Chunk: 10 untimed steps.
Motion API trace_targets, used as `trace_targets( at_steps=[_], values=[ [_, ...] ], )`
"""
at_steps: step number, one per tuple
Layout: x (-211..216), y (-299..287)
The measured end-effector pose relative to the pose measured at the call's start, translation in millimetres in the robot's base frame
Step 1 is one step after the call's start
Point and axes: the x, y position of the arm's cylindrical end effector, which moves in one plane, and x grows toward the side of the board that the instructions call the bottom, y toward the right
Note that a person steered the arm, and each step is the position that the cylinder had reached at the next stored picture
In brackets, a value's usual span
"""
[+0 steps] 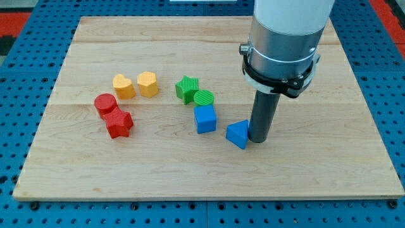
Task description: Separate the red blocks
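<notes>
A red cylinder [105, 104] and a red star [119, 123] sit touching each other at the view's left of the wooden board [316, 171], the star just below and right of the cylinder. My tip [260, 139] is far to their right, touching the right side of a blue triangular block [238, 133]. The arm's grey and white body rises above the rod at the view's top right.
A yellow heart [123, 86] and a yellow hexagon [147, 83] lie above the red blocks. A green star [186, 88], a green cylinder [204, 99] and a blue cube [205, 118] cluster at the board's middle.
</notes>
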Motion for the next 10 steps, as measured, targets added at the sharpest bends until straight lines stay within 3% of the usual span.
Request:
trace_targets(
  at_steps=[3,5,6,7,9,10],
  values=[
    [10,-50],
    [57,-15],
    [57,-15],
    [40,-5],
    [0,96],
    [-33,120]
  ],
)
